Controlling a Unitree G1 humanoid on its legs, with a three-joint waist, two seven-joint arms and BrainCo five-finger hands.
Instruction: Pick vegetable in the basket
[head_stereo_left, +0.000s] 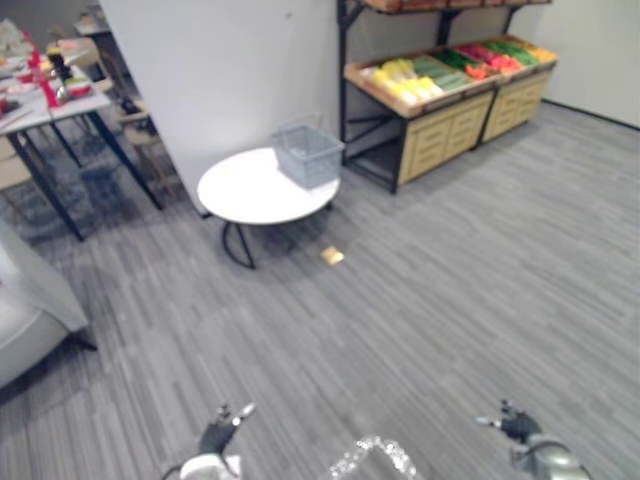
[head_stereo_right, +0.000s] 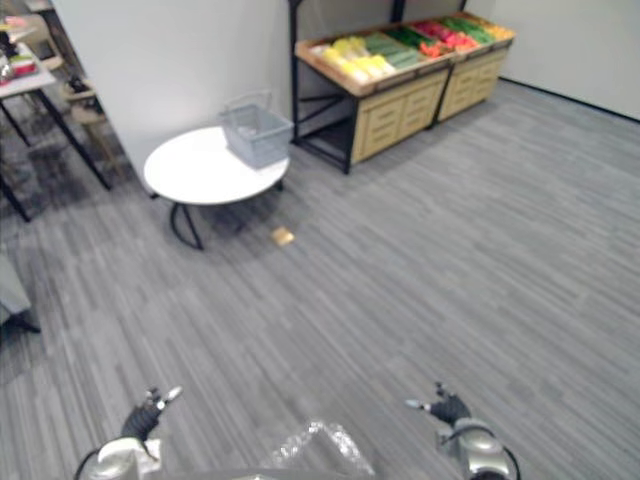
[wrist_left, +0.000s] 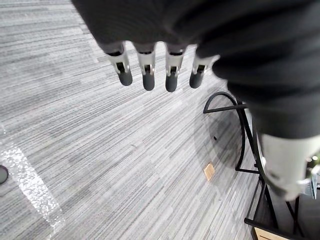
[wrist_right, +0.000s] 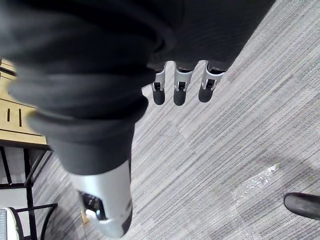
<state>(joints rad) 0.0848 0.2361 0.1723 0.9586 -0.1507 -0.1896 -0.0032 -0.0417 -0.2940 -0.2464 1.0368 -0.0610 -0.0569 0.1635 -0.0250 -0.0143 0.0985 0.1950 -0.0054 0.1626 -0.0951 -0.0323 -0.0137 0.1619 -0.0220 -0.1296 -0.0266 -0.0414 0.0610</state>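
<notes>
Vegetables (head_stereo_left: 450, 65): lying in rows on the sloped top of a wooden display stand (head_stereo_left: 440, 128) at the far side of the room. Yellow ones are sitting at the near end, with green beside them, then red, then more green and orange toward the far end. None is lying in the basket, and neither robot hand is touching any.

Basket (head_stereo_left: 308, 153): grey, open-topped, with its handle raised. It is standing upright on the round white counter (head_stereo_left: 245, 192), at the edge nearest the display stand, and its inside is looking empty from the head views.

Round white counter: standing on dark curved legs between a white partition wall (head_stereo_left: 220, 70) and the display stand, close to the stand.

Left robot hand (head_stereo_left: 222, 430): hanging low at the near edge of the scene, well apart from the counter and the stand. Its fingers (wrist_left: 147, 75) are hanging straight in a row over the grey striped floor (head_stereo_left: 450, 300), released and holding nothing.

Right robot hand (head_stereo_left: 515, 425): hanging low on the opposite side, likewise well apart from the stand. Its fingers (wrist_right: 177, 86) are reaching out straight above the floor, released and carrying nothing.

Small tan piece (head_stereo_left: 332, 256): lying flat on the floor just in front of the counter.

Cluttered desk (head_stereo_left: 55, 100): standing far off on the left.
</notes>
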